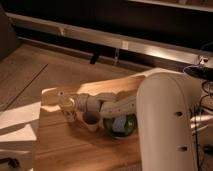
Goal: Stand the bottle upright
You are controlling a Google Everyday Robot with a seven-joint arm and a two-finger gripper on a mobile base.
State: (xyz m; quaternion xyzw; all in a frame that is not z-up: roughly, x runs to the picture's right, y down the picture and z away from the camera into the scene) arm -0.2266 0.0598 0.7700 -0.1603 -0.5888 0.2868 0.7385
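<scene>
one tool [65, 103], grip unreadable, left on the table [75, 150] by perhaps one bottle [70, 115], one cup [91, 120], one green object [121, 126].

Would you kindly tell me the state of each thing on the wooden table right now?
Gripper: well above the left part of the wooden table.
Small clear plastic bottle: just beneath the gripper; upright or lying, cannot tell.
Beige cup-like cylinder: standing, mouth up.
Round green object with blue-white label: resting on the table, partly behind the arm.
</scene>
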